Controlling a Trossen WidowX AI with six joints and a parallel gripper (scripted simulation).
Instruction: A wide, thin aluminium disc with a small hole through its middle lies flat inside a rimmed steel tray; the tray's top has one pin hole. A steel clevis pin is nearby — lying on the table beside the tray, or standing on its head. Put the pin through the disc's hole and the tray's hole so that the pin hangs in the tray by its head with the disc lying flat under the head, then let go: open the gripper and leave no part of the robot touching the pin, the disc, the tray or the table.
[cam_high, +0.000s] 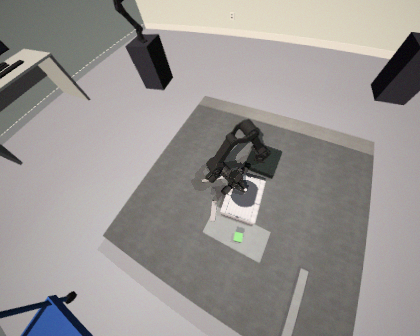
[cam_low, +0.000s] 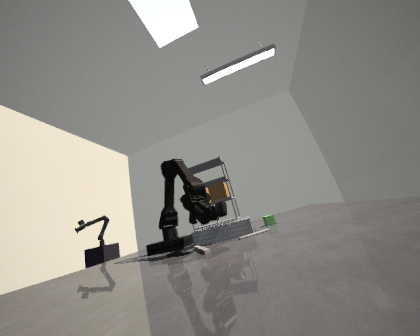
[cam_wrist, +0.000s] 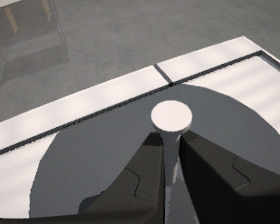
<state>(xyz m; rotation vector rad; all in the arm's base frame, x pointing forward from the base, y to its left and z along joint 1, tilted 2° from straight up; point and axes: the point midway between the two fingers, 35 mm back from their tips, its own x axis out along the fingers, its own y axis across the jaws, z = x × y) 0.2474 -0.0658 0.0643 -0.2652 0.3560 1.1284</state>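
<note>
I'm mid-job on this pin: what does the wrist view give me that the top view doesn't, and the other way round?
Only the wrist view: the clevis pin head-up between the gripper's fingertips, its round head standing proud above them.

Only the top view: the green block on the floor, in a pale reflection of the ceiling light, and the arm's dark base plate.

Both: the disc lying inside the rimmed tray, with the gripper over it. Neither shows the disc's hole or the pin's lower end.
</note>
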